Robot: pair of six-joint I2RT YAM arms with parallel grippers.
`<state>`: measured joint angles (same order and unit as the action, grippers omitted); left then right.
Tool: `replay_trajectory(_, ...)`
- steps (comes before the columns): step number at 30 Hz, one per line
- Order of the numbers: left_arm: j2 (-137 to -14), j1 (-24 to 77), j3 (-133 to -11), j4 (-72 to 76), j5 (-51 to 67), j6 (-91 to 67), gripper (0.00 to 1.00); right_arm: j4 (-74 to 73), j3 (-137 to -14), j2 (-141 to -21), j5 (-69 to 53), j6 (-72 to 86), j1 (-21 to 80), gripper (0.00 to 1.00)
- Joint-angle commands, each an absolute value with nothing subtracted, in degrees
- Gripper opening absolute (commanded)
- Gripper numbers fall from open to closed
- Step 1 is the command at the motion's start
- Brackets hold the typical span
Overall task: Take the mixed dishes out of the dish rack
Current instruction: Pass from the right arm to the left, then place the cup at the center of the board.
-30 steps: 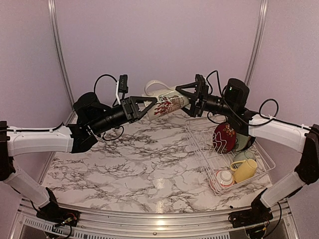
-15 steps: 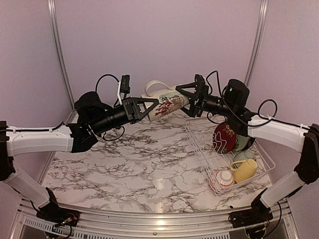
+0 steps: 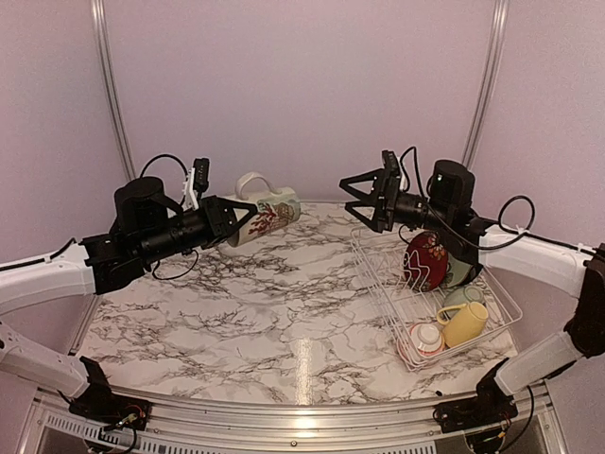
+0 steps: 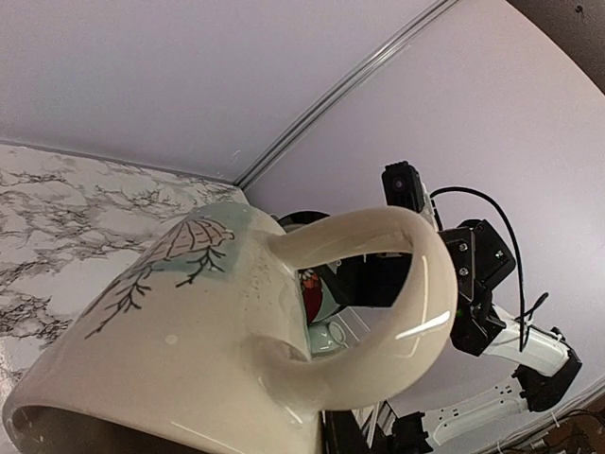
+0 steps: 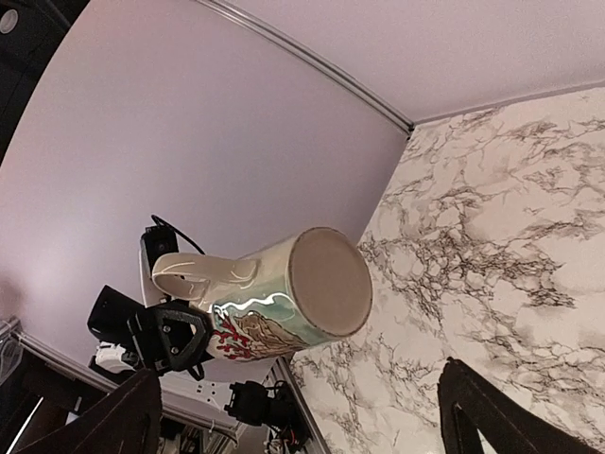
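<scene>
— Where is the cream printed mug (image 3: 271, 209)?
— My left gripper (image 3: 242, 216) pinches it above the marble table (image 3: 236, 303). My right gripper (image 3: 359, 200) stands wide near the dish rack (image 3: 376, 293); a red patterned plate (image 3: 425, 260) and a yellow mug (image 3: 463, 323) sit inside.

The cream mug (image 3: 263, 213) bore red fronds and pale teal leaves with dark veins. The table (image 3: 236, 312) was white marble, streaked grey-black. The white wire rack (image 3: 378, 279) held a deep red patterned plate (image 3: 425, 260), a yellow mug (image 3: 465, 323) and a red-rimmed white bowl (image 3: 427, 338).
</scene>
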<state>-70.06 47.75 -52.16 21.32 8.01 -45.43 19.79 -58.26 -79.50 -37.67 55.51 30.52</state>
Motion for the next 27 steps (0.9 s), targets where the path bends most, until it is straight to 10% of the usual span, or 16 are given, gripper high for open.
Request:
replay_trajectory(1, -63.9, 46.9, -53.1, 14.8, 0.9, -42.3, 0.00, 20.9, -55.5, -78.5, -38.6, 53.9, 27.8, 0.98)
replay_trajectory(12, -62.3, 45.8, -68.5, -32.4, -25.8, -36.6, 0.00, -16.3, -63.5, -73.6, -14.1, 25.0, 28.2, 0.98)
replay_trajectory(27, -75.2, 34.2, -79.9, -55.9, -23.6, -19.4, 0.00, -35.0, -71.1, -77.7, 6.3, 8.4, 30.0, 0.97)
